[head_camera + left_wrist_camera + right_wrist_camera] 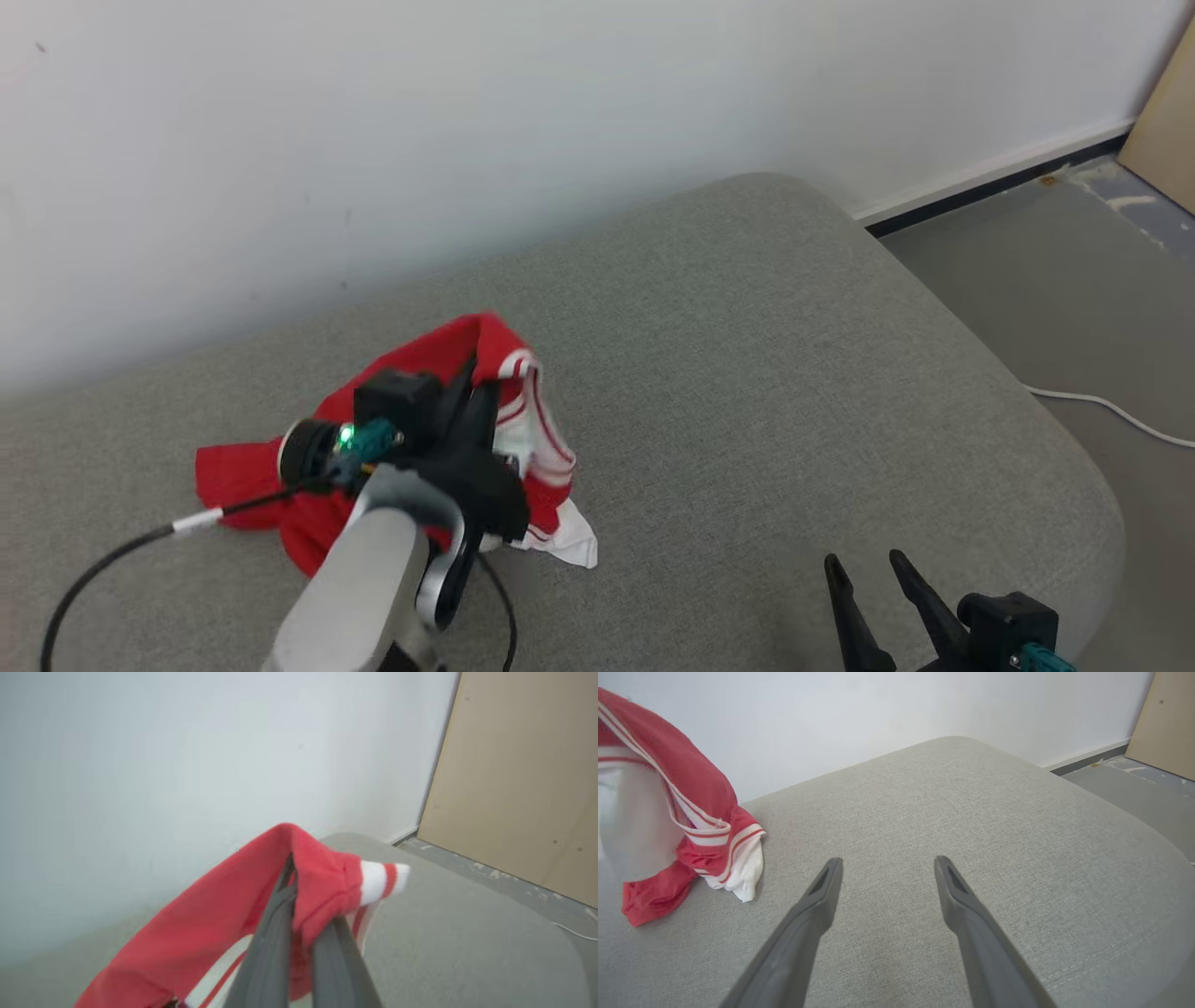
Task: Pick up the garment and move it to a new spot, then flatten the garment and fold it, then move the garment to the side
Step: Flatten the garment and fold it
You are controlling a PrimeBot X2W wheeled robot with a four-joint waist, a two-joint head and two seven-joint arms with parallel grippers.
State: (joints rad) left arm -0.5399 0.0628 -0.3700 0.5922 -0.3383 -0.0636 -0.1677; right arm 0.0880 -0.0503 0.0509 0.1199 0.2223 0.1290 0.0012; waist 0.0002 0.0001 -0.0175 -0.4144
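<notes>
So my left pincer (289, 877) is clamped shut on a fold of the red knit garment with white striped cuffs (243, 467). The cloth drapes over the tips and hangs down both sides of them. The lower bunch looks like it's resting on the grey fabric-covered cushion (747, 373) right under that pincer. My right pincer (885, 865) is spread wide with nothing in it, hovering low over bare cushion well off to the right of the left one. The garment sits off to its left.

What worries me is that I've only pinched one ridge of fabric near a cuff. If I swing it to the new spot fast, I reckon it could slide out. The trailing end could also drag and roll into a tighter wad, which would make flattening a pain. The black cable (103, 560) off my left wrist runs close by the cloth too, so it could snag.

As for containers, I can't spot a bin or basket, so it all happens on the cushion.
</notes>
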